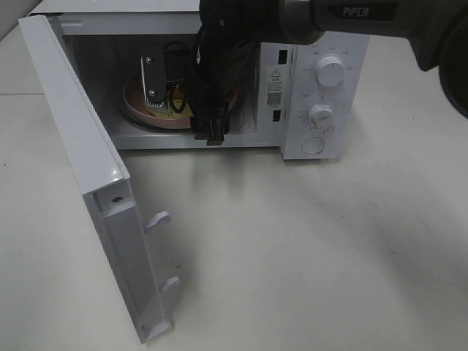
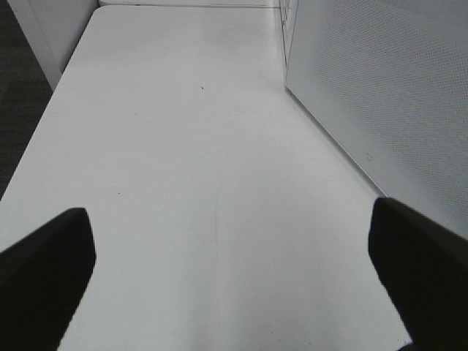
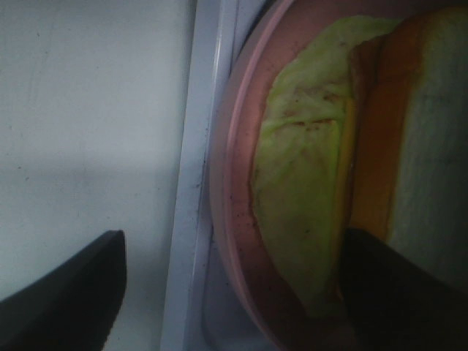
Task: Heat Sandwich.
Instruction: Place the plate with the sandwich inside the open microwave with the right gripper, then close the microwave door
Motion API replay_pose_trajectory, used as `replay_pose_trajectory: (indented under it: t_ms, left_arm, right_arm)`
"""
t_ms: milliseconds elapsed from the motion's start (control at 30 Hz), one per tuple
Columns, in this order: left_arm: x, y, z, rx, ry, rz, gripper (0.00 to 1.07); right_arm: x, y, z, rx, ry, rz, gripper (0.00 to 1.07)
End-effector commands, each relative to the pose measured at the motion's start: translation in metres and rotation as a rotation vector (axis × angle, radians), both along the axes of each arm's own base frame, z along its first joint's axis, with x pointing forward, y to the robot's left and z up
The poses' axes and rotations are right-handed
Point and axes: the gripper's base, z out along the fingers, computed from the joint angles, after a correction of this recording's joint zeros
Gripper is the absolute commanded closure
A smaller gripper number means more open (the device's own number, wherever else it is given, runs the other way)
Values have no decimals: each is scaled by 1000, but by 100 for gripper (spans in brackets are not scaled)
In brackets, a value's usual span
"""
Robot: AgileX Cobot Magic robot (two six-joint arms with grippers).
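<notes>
The sandwich lies on a round pink plate inside the open white microwave. Its white bread has a tan crust, and pale yellow-green filling sticks out from under it. In the high view only a yellow sliver of the sandwich shows on the plate behind the arm. My right gripper reaches into the oven cavity and stands open across the plate's rim. One finger is outside the plate and the other is over the sandwich's edge. My left gripper is open over bare white table and holds nothing.
The microwave door is swung wide open toward the front left, with two latch hooks sticking out. Two knobs sit on the oven's right panel. A white perforated panel stands beside my left gripper.
</notes>
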Motion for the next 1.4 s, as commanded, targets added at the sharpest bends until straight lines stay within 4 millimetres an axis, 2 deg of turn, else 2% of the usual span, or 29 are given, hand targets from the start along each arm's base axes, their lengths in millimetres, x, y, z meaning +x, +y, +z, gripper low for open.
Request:
replay_pose_trajectory:
  t_ms: [33,433,1400]
  left_arm:
    - [-3,0,0,0,-36,2,10]
    - [-3,0,0,0,-36,2,10]
    - [-3,0,0,0,-36,2,10]
  right_arm:
    - [-3,-5,4,12,-24,-1,31]
    - [-27,-21,6,49,-54,20,31]
    - [-95,-70,34,122,-37,-58,31]
